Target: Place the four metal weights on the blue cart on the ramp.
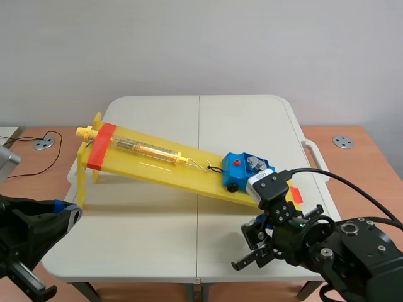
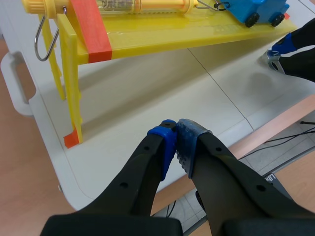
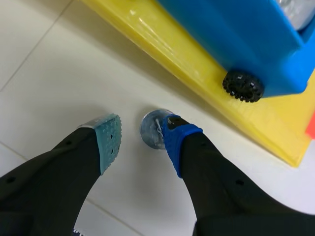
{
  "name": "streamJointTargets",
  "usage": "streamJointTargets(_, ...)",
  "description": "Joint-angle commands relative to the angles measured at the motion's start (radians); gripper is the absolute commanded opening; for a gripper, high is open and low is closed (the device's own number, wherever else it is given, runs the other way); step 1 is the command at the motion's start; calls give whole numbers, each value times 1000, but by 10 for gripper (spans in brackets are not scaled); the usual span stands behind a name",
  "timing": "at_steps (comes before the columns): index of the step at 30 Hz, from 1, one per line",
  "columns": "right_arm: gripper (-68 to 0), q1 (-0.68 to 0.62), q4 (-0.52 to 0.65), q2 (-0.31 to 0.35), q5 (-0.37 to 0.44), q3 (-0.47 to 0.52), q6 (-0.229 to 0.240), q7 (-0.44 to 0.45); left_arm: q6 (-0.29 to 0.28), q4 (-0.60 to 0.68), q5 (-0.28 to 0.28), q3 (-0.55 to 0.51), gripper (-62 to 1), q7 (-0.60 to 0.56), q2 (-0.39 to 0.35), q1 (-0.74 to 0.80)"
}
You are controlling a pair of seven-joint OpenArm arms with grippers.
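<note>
Inside the blue cart (image 1: 237, 173) on the ramp (image 1: 157, 167) sit metal weights (image 1: 254, 163).

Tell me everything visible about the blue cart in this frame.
The blue cart looks plastic, with black knobby wheels and a red knob on top. It sits on the lower end of the yellow ramp, a wire hook linking it to the spring scale. At least one metal weight lies in its open top. The right end effector hovers clear of it.
</note>
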Motion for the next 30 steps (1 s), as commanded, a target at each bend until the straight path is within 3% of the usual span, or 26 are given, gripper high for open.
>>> streamJointTargets(1, -462, 80, 42, 11, 15, -12, -34, 121, -25, 66, -74, -15, -571, -81, 5, -27)
streamJointTargets(3, -468, 80, 35, 11, 15, -12, -41, 121, -25, 66, -74, -15, -571, -81, 5, -27)
streamJointTargets(13, -670, 80, -16, 11, 15, -12, -41, 102, -25, 66, -74, -15, -571, -81, 5, -27)
streamJointTargets(22, -668, 73, 3, 23, 17, -9, -47, 97, -25, 66, -74, -15, -571, -81, 5, -27)
streamJointTargets(30, -669, -42, 233, 111, 81, -2, -47, 58, -25, 66, -74, -15, -571, -81, 5, -27)
